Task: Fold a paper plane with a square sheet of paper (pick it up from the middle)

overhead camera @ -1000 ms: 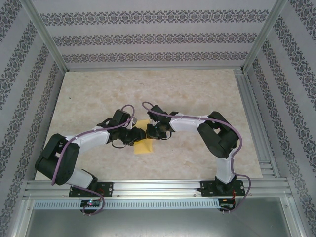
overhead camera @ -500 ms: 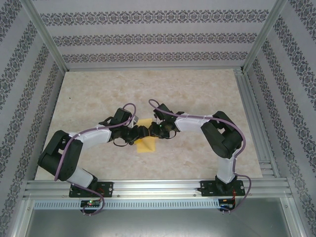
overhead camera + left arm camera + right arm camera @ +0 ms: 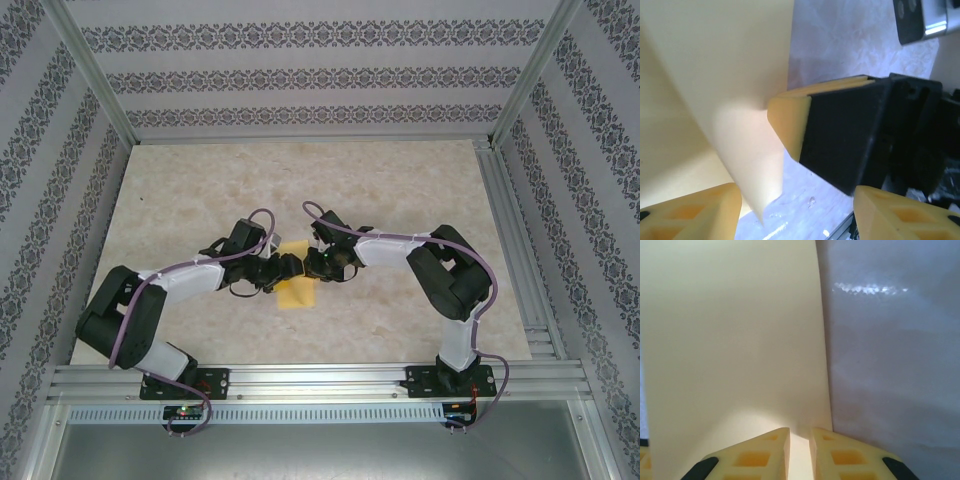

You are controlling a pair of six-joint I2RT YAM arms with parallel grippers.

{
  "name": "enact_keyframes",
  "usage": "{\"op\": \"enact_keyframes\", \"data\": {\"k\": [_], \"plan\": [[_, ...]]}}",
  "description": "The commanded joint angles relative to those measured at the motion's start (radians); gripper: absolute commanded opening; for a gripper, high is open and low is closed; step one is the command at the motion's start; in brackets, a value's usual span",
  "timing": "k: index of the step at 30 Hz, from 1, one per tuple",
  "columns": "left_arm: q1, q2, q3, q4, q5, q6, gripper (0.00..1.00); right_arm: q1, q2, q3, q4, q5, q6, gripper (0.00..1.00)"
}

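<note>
The square sheet of paper (image 3: 296, 293) is plain yellow and lies bent under the two grippers on the middle of the table. My right gripper (image 3: 307, 264) is shut on it. In the right wrist view its fingertips (image 3: 800, 440) pinch the near edge of the sheet (image 3: 735, 340). My left gripper (image 3: 282, 268) faces it from the left and is open. In the left wrist view its jaws (image 3: 797, 200) stand wide apart, and the sheet (image 3: 715, 75) lies beside the left finger (image 3: 695, 210). A right gripper finger (image 3: 787, 117) presses on the sheet there.
The marble-patterned table (image 3: 400, 190) extends around the arms, bounded by patterned walls. An aluminium rail (image 3: 320, 380) carries both arm bases at the near edge. A metal frame rail (image 3: 510, 240) runs along the right side.
My left gripper has opened and let go of the sheet. Both grippers and the paper shifted slightly to the right and away from the bases.
</note>
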Motion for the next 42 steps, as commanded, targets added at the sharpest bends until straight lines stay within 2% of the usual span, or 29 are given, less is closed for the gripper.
{"op": "enact_keyframes", "data": {"k": [1, 10, 17, 25, 32, 42], "plan": [[-0.022, -0.059, -0.032, 0.016, 0.034, -0.005, 0.62, 0.008, 0.034, 0.014, -0.057, 0.045, -0.002, 0.19], [-0.033, -0.032, -0.036, 0.14, 0.079, -0.049, 0.58, 0.012, 0.022, 0.009, -0.04, 0.033, 0.005, 0.19], [-0.033, 0.008, -0.007, 0.173, 0.02, -0.069, 0.49, 0.005, 0.012, -0.007, -0.003, -0.002, 0.021, 0.19], [-0.031, 0.075, -0.009, 0.215, -0.012, -0.085, 0.48, -0.026, -0.046, -0.058, 0.132, -0.1, 0.077, 0.2], [-0.03, 0.094, -0.002, 0.212, -0.039, -0.084, 0.41, -0.051, -0.081, -0.092, 0.207, -0.152, 0.124, 0.23], [-0.028, 0.101, 0.001, 0.205, -0.045, -0.077, 0.37, -0.079, -0.161, -0.13, 0.182, -0.119, 0.127, 0.27]]}}
